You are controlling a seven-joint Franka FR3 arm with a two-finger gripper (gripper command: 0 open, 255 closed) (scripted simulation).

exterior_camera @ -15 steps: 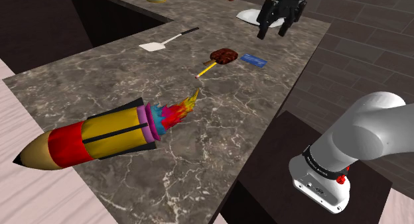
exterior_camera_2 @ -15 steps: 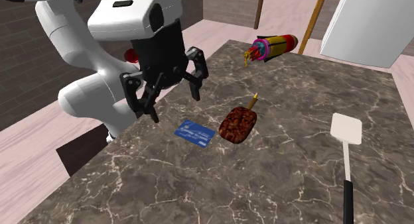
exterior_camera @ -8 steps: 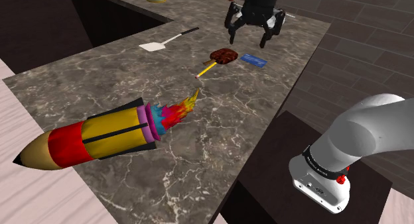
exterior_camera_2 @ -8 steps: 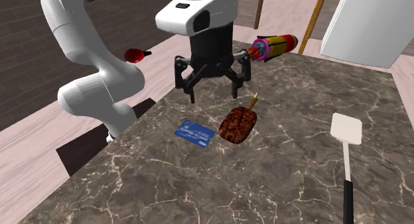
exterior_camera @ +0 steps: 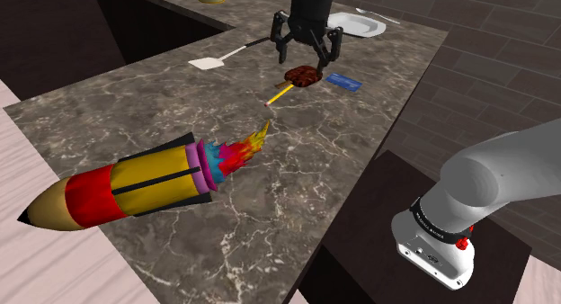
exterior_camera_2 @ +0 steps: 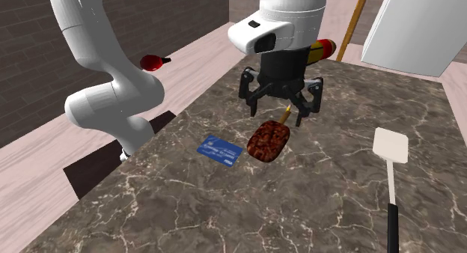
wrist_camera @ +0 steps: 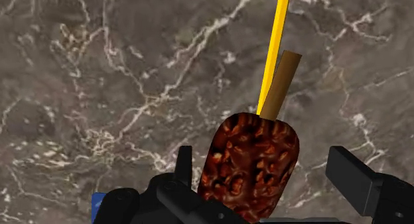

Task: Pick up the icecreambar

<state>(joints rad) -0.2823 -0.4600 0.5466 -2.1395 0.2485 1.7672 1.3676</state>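
Note:
The ice cream bar (exterior_camera: pixel 304 76) (exterior_camera_2: pixel 269 141) is a dark red-brown slab on a brown stick, lying flat on the marble counter (exterior_camera: pixel 360 131). My black gripper (exterior_camera: pixel 307 58) (exterior_camera_2: pixel 279 113) hangs open just above its slab, fingers spread to either side and touching nothing. In the wrist view the bar (wrist_camera: pixel 251 164) lies between the spread fingers of the gripper (wrist_camera: pixel 265 173), with its brown stick (wrist_camera: pixel 284 80) pointing away from the hand. A thin yellow rod (wrist_camera: pixel 275 54) (exterior_camera: pixel 279 94) lies alongside the stick.
A blue card (exterior_camera: pixel 344 81) (exterior_camera_2: pixel 218 149) lies close beside the bar. A white spatula (exterior_camera: pixel 216 59) (exterior_camera_2: pixel 391 150) is on the other side. A large rocket toy (exterior_camera: pixel 135 181) (exterior_camera_2: pixel 307 51) and a white plate (exterior_camera: pixel 355 25) also sit on the counter.
The gripper has swung from over the plate toward the shoulder view's left and come down over the ice cream bar. It stayed open throughout.

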